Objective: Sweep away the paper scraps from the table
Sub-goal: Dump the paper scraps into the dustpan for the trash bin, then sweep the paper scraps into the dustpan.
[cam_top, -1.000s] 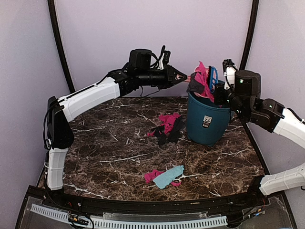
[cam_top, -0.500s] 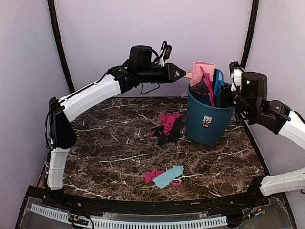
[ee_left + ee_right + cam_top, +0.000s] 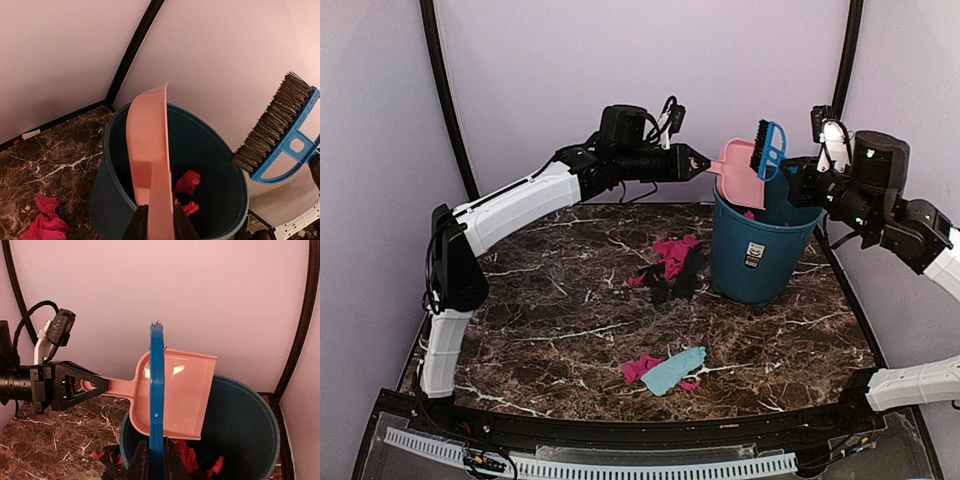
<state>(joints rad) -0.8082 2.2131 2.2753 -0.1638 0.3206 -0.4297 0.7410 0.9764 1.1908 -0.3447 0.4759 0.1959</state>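
Observation:
My left gripper (image 3: 698,160) (image 3: 155,221) is shut on the handle of the pink dustpan (image 3: 740,172) (image 3: 147,140) (image 3: 177,392). The pan is tipped on edge over the teal bin (image 3: 755,255) (image 3: 102,190) (image 3: 252,412). My right gripper (image 3: 796,184) (image 3: 156,456) is shut on the blue brush (image 3: 768,150) (image 3: 280,132) (image 3: 156,385), raised above the bin's rim beside the pan. Magenta paper scraps (image 3: 188,181) (image 3: 189,456) lie inside the bin. On the table (image 3: 540,300), a magenta and black pile of scraps (image 3: 670,268) lies left of the bin. A magenta and light blue pile (image 3: 666,371) lies near the front.
The bin stands at the back right of the table, close to the black frame post (image 3: 840,70). Purple walls close in the back and sides. The left arm (image 3: 510,205) reaches across the back of the table above the surface.
The scraps that stood above the bin's rim have dropped inside. The brush has risen and moved right out of the bin; the dustpan has turned over the bin.

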